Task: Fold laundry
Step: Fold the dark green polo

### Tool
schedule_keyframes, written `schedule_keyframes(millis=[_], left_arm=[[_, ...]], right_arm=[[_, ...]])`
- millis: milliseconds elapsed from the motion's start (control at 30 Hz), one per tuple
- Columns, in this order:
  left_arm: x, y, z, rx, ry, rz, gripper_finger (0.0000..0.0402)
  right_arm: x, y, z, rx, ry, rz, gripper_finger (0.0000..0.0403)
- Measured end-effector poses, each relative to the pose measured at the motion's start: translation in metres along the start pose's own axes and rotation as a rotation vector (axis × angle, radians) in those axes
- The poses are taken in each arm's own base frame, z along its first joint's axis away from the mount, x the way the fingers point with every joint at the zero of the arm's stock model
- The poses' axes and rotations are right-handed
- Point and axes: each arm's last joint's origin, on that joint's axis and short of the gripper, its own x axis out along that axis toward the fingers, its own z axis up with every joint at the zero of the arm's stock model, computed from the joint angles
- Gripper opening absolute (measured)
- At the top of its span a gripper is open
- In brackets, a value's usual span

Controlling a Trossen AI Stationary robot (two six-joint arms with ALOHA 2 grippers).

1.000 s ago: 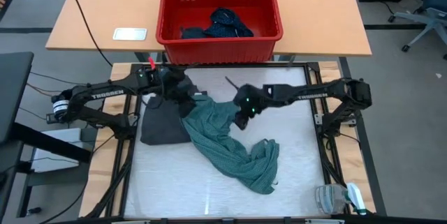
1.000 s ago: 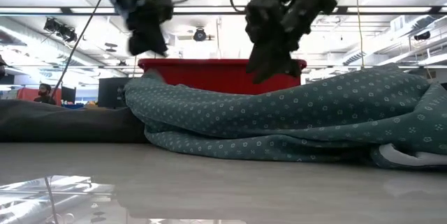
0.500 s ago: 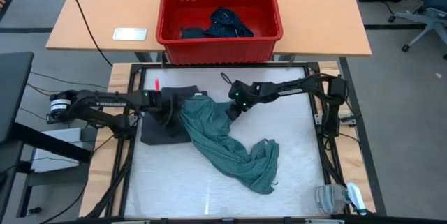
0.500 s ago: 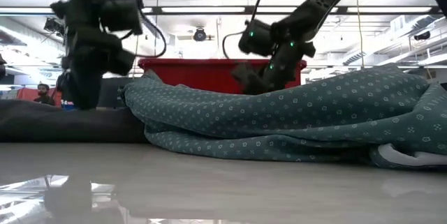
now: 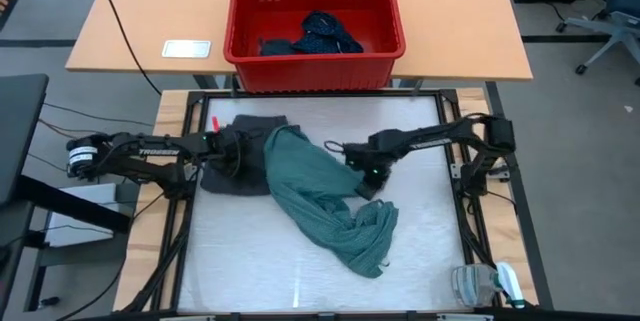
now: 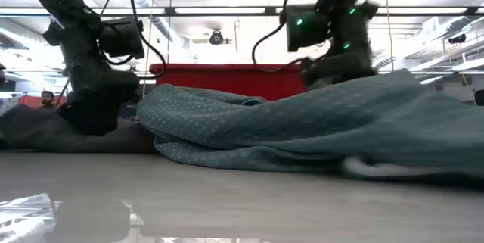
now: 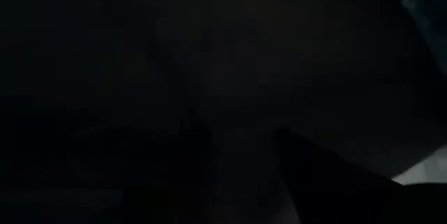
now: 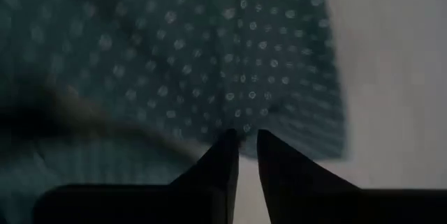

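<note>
The teal dotted shirt (image 5: 320, 201) lies crumpled across the middle of the mat, its far end over the charcoal grey piece (image 5: 232, 131), which lies flat at the far left. My right gripper (image 5: 368, 179) points down at the shirt's right edge, its fingers almost together on it (image 8: 248, 144). My left gripper (image 5: 235, 156) is low on the charcoal piece (image 6: 45, 126). In the dark left wrist view its fingers (image 7: 314, 175) stand apart over that cloth. Two more dark garments (image 5: 320, 33) lie in the red basket. My right gripper pinches the teal shirt's right edge (image 8: 246, 128) between its two fingers, from above, pointing down. One layer or several, I cannot tell. The shirt lies on the mat around the hold. My left gripper is down at the charcoal piece; whether it touches it, I cannot tell.
The red basket (image 5: 315, 26) stands on the wooden table beyond the mat's far edge, next to a white flat object (image 5: 186, 49). A clear bottle (image 5: 480, 283) lies at the near right corner. Bare mat (image 5: 240, 261) shows near left and at the right.
My left gripper has dropped from high above onto the charcoal piece. My right gripper has tipped to point down, sunk to the shirt and gone toward the right and near edges. The shirt's right edge has spread rightward with it; the near end has stayed.
</note>
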Motion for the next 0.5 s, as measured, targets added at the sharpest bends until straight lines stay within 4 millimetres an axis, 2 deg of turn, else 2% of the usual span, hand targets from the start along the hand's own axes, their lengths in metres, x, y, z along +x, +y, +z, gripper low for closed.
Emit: schedule_keyframes(millis=[133, 300, 400, 500], left_arm=[[-0.002, 0.016, 0.015, -0.009, -0.072, 0.057, 0.0187], [-0.005, 0.035, 0.026, -0.075, -0.103, 0.082, 0.0187], [-0.007, 0.040, 0.029, -0.096, -0.095, 0.052, 0.0187], [-0.012, 0.038, 0.034, -0.086, -0.084, 0.021, 0.0187]], right_arm=[[-0.015, 0.008, -0.019, -0.025, -0.025, -0.060, 0.0065], [-0.037, 0.016, -0.032, 0.031, -0.150, -0.030, 0.0065], [-0.049, 0.026, -0.032, -0.002, -0.271, 0.058, 0.0063], [-0.049, 0.039, -0.023, -0.037, -0.360, 0.151, 0.0063]])
